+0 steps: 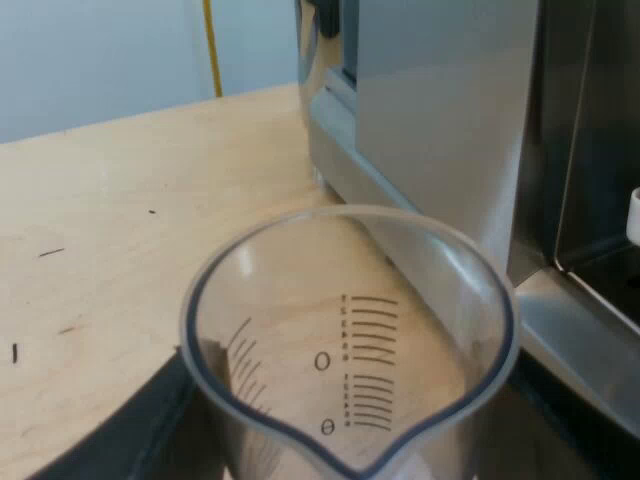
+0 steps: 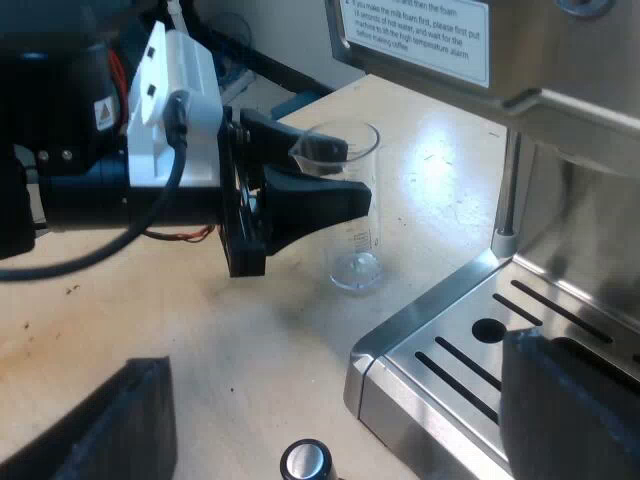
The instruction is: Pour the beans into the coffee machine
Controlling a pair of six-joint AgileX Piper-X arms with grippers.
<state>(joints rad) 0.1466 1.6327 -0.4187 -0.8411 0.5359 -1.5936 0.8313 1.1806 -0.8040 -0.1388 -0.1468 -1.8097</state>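
Two pincers are in play, but only one matters for the pour: the left pincer (image 2: 342, 180) is clamped on the clear plastic measuring glass with printed scale lines (image 1: 350, 340), one black finger (image 2: 320, 205) lying across its wall at mid-height; the glass stands upright on the pale wooden worktop (image 1: 120, 200), just beside the flank of the brushed-steel espresso machine (image 1: 440, 120), with its long axis vertical and its pouring lip turned back toward the left wrist; no beans can be seen down its mouth, only wood grain, so it looks empty whatever the task expects; the right pincer (image 2: 338, 380) hangs with its fingers spread wide and nothing between them, over the corner of the machine's slotted drip tray (image 2: 480, 330), near the glass but apart from it; the left arm is plainly the nearer and the one to act; as I judge it, the coming move is a release: the left fingers open and leave the empty glass standing on the worktop.
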